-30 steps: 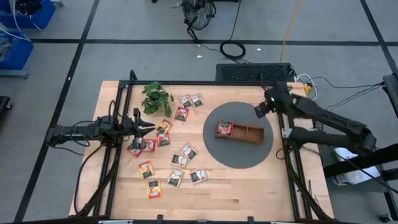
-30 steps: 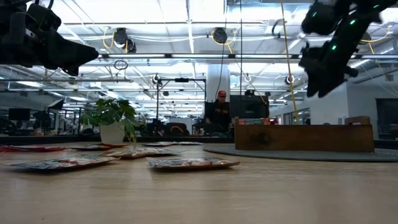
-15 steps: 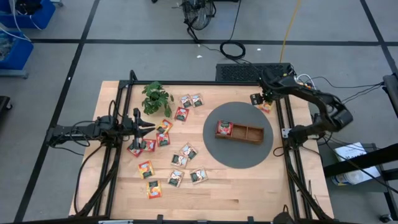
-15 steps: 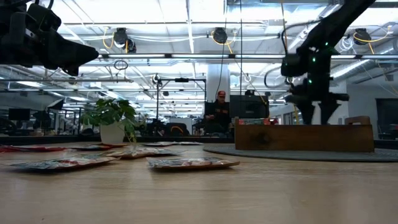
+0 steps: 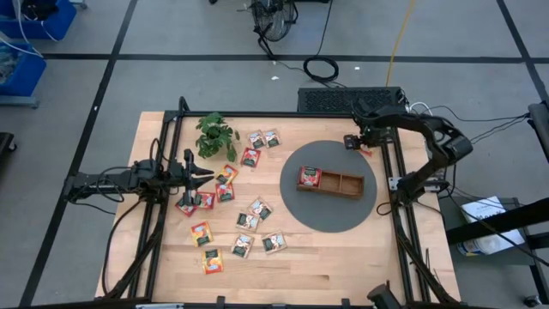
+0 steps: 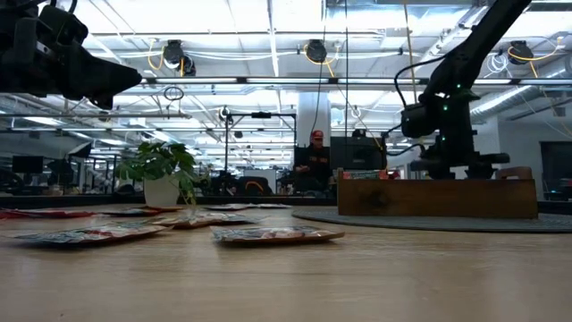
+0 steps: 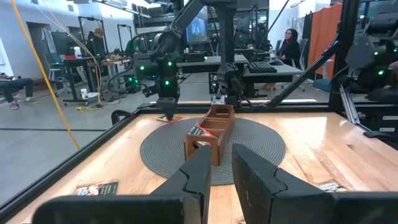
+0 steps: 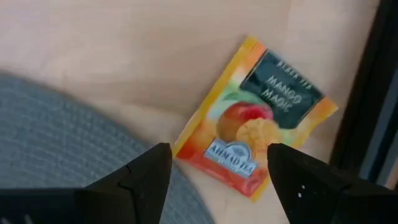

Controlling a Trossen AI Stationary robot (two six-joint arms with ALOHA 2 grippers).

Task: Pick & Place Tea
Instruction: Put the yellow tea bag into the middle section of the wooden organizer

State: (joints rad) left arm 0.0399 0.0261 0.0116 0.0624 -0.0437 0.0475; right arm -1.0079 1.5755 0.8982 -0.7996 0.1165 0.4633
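My right gripper [image 8: 214, 171] hangs with its fingers spread wide, straddling an orange-yellow sachet [image 8: 256, 136] that lies flat on the bare wood at the far right corner of the table, between the edge of the round grey mat [image 8: 56, 143] and the black frame rail. I read this as the approach to a pick: the fingers are not yet on the paper, so the next move calls for coming straight down and closing on the sachet's edges, which I expect to be fiddly since it is thin and flat against the board. The sachet shows a mango print and a dark label and looks uncreased. Further out, the wooden tray [image 5: 341, 183] sits on the mat with one red sachet [image 5: 309, 178] in its left compartment. The other sachets [image 5: 249, 215] lie scattered on the table's left half near the small plant [image 5: 214, 133]. My left gripper [image 5: 196, 172] waits over them with its fingers nearly together, holding nothing.
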